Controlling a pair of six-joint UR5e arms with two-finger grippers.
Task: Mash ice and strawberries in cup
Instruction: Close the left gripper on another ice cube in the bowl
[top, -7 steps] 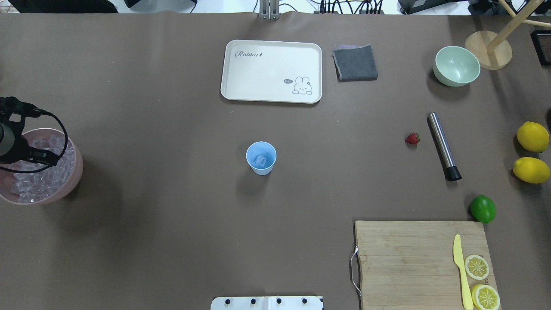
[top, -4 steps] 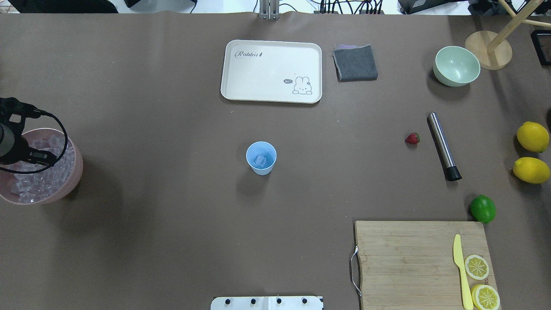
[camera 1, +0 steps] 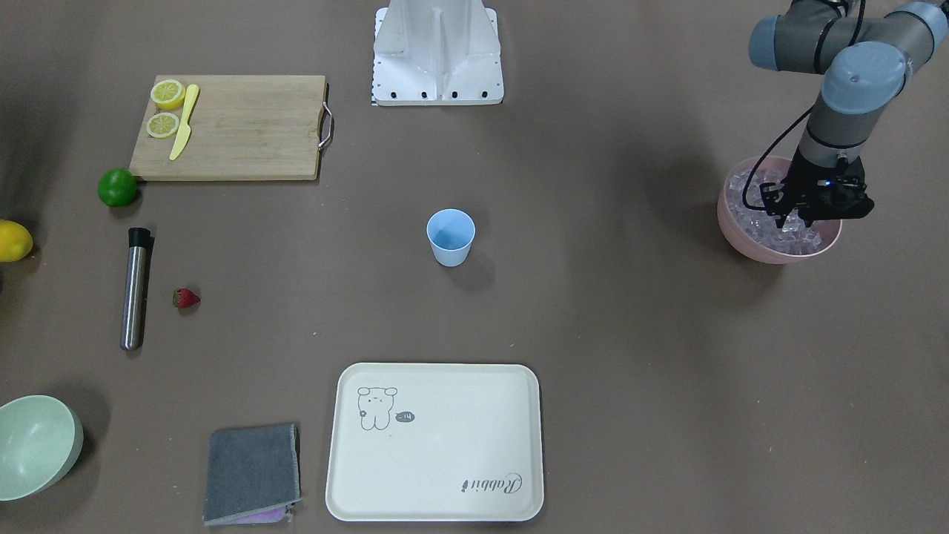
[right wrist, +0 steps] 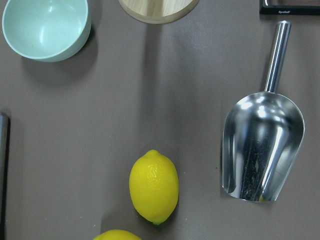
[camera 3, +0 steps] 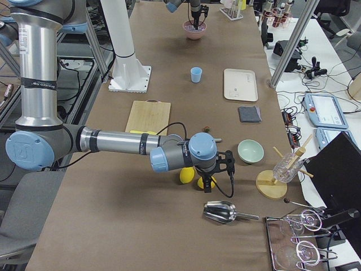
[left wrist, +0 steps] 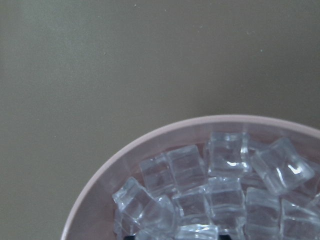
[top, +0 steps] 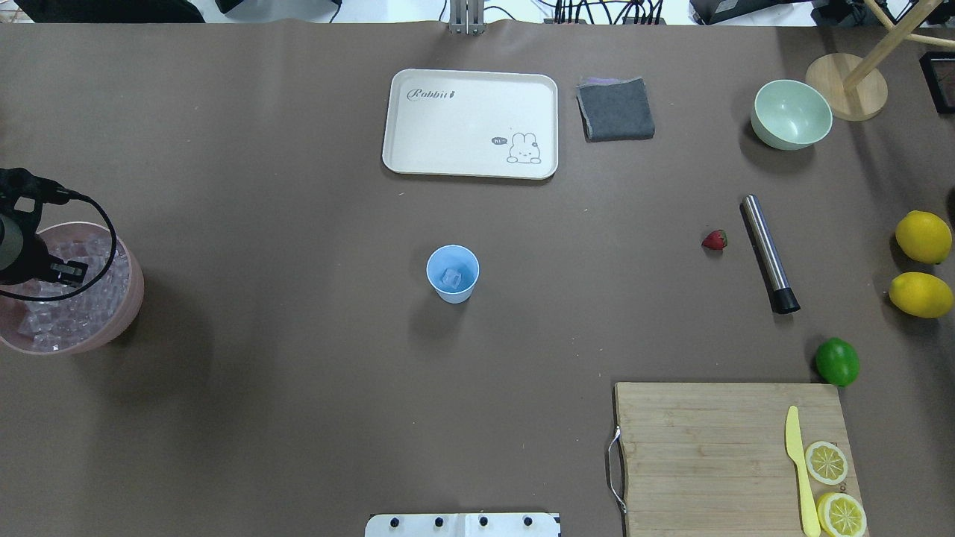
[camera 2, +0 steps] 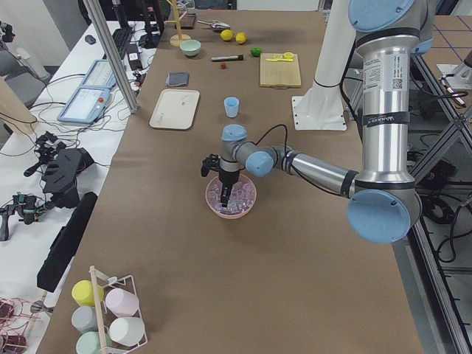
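The light blue cup stands upright mid-table with one clear ice cube inside. The red strawberry lies on the table far to its right, beside a steel muddler. A pink bowl at the table's left end holds several ice cubes. My left gripper points down into that bowl, with its fingertips among the cubes and apart at the bottom edge of the left wrist view. My right gripper hovers over the lemons at the table's right end. I cannot tell whether it is open or shut.
The steel muddler, a green lime, two lemons, a cutting board with a knife and lemon slices, a pale green bowl, a grey cloth, a cream tray, a steel scoop.
My left gripper has stayed in place in the overhead view, over the ice in the pink bowl. The cup, the strawberry and the other things have not moved.
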